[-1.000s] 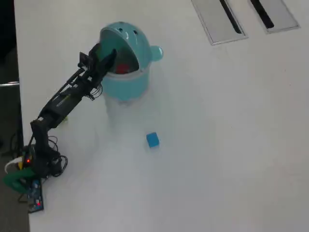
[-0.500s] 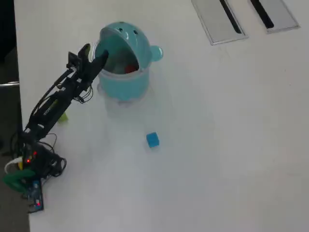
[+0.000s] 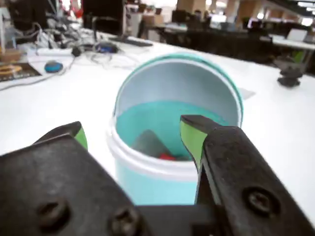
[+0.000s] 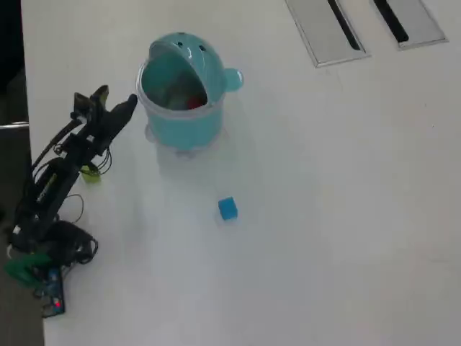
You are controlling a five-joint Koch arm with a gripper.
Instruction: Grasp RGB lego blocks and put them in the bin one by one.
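Observation:
The teal bin (image 4: 184,131) stands at the upper left of the table, its domed hood at the back. A red block (image 4: 193,103) lies inside it, also showing in the wrist view as a red block (image 3: 166,157) past the bin's pale rim (image 3: 147,166). The blue block (image 4: 227,208) sits on the table below the bin. A yellow-green block (image 4: 90,173) peeks out beside the arm. My gripper (image 4: 117,95) hovers just left of the bin, open and holding nothing. In the wrist view the gripper (image 3: 134,128) shows green pads (image 3: 191,137) spread wide apart.
Two grey recessed panels (image 4: 335,29) (image 4: 407,21) lie at the table's far right top. The arm's base with a green clamp (image 4: 25,268) sits at the table's left edge. Cables and desk clutter (image 3: 74,42) fill the background of the wrist view.
The arm has pulled back to the left, away from the bin's opening. The gripper stays open, and the red block stays inside the bin.

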